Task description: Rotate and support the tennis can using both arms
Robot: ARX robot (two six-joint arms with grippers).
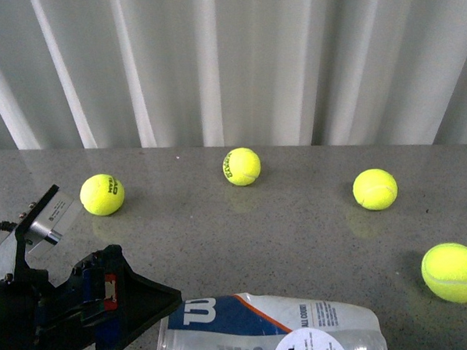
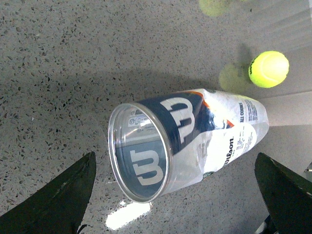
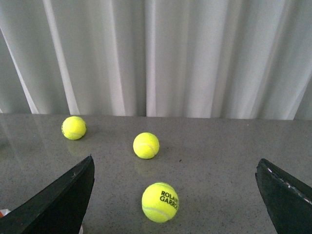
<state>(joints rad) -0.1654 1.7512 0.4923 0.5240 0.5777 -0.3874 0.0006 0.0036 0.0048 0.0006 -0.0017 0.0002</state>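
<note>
Clearly the tennis can [image 1: 265, 326] lies on its side on the worktop [image 1: 298, 219] at 6 o'clock in the front view, long axis running 9 to 3, metal rim towards 9. The left end effector [image 1: 142, 301] sits at 8 o'clock, jaws spread wide, just beside that rim, so the nearer. The right end effector [image 3: 175, 160], also wide and empty, faces tennis balls [image 3: 146, 145] instead
</note>
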